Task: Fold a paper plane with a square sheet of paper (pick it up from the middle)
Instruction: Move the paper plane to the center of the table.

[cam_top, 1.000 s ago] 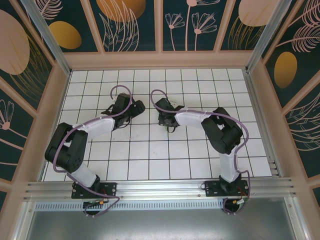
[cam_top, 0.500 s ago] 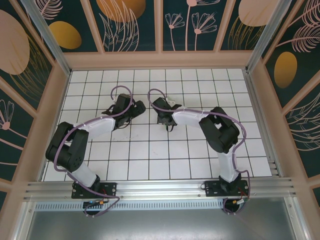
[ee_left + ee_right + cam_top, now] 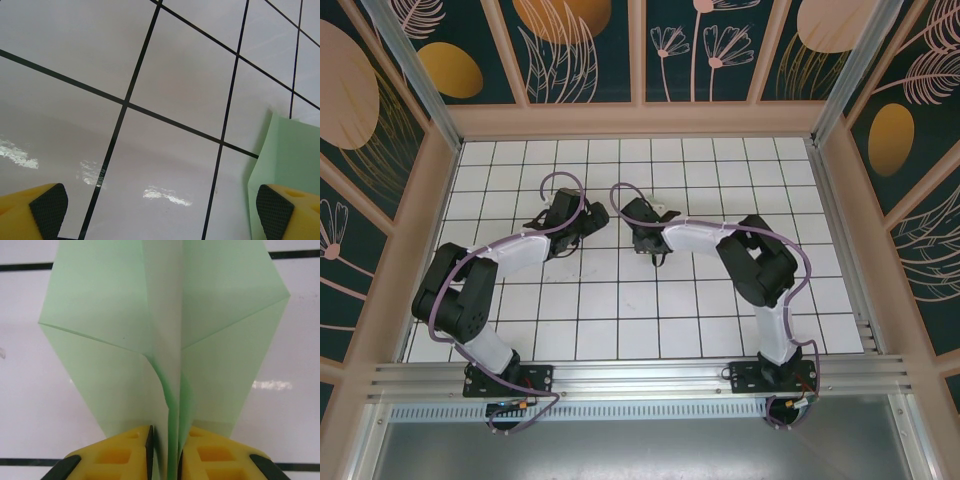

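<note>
The paper plane (image 3: 115,355) is a pale green folded sheet with a centre crease and two flaps spreading left and right. It lies over the white grid table (image 3: 30,390). My right gripper (image 3: 166,440) is shut on its centre fold, one yellow finger (image 3: 115,455) on each side. A corner of the same green paper (image 3: 290,155) shows at the right of the left wrist view, just behind one pad (image 3: 274,210). My left gripper (image 3: 160,210) stands wide open over bare tiles, holding nothing. From above, the left gripper (image 3: 592,215) and right gripper (image 3: 635,215) face each other mid-table.
The white tiled table (image 3: 620,300) has black grid lines and is boxed in by wooden walls (image 3: 640,120) at the back and sides. An aluminium rail (image 3: 640,375) runs along the near edge by the arm bases.
The right gripper has turned a little, staying in about the same place. The left arm has hardly moved.
</note>
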